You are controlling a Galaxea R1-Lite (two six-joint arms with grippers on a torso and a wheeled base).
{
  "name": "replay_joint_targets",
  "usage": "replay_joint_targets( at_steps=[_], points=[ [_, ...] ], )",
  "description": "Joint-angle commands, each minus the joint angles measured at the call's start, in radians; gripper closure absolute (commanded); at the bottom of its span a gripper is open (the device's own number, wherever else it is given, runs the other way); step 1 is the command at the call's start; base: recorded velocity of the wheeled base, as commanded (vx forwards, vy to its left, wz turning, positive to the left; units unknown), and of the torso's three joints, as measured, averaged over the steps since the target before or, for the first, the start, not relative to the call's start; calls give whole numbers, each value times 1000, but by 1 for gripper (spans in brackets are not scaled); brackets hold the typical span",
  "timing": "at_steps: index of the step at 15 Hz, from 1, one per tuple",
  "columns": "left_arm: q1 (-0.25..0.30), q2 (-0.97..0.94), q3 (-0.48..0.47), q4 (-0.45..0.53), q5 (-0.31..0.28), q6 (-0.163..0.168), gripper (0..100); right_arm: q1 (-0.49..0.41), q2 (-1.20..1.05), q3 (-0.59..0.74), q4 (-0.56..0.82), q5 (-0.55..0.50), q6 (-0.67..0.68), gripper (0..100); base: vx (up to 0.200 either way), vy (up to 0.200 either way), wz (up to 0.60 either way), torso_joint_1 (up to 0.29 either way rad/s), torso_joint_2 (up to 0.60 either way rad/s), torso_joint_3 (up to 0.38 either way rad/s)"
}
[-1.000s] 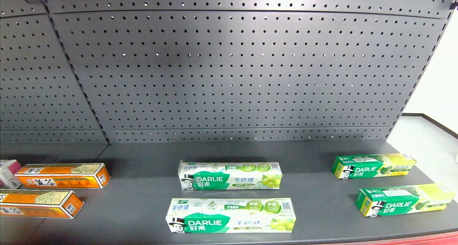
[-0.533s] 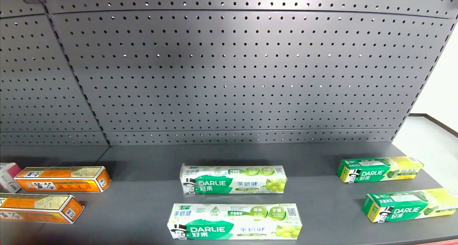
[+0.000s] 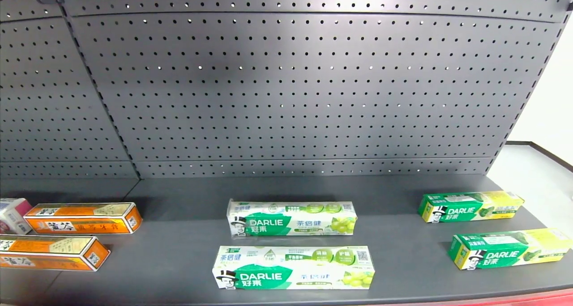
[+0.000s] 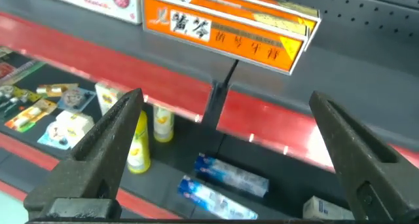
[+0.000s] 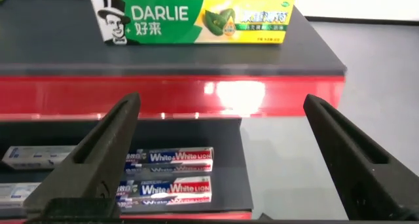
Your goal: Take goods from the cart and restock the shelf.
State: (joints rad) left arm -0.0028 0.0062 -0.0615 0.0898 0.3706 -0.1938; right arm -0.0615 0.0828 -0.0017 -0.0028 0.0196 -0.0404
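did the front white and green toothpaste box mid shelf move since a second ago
No. The front white-and-green toothpaste box sits the same way against the matching box behind it and the dark grey shelf; the whole view shifted together.

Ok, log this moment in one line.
left gripper: open, empty | right gripper: open, empty | shelf: toothpaste boxes lying flat | carried: nothing

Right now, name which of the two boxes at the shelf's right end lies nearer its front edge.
The front right box, close to the front edge of the shelf; the rear right box lies behind it, nearer the pegboard.
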Motion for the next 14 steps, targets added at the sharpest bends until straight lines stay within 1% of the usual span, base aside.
replay_joint_targets(
  at_steps=[1, 5, 8, 14],
  points=[
    [0, 0, 0, 1, 1, 1, 0, 0, 2, 0, 0, 0, 1, 0, 0, 0, 0, 0, 0, 0],
    [0, 0, 0, 1, 1, 2, 0, 0, 2, 0, 0, 0, 1, 0, 0, 0, 0, 0, 0, 0],
    [0, 0, 0, 1, -1, 2, 0, 0, 2, 0, 0, 0, 1, 0, 0, 200, 0, 2, 4, 2],
    [0, 0, 0, 1, -1, 5, 0, 0, 2, 0, 0, 0, -1, 0, 0, 0, 0, 0, 0, 0]
  ],
)
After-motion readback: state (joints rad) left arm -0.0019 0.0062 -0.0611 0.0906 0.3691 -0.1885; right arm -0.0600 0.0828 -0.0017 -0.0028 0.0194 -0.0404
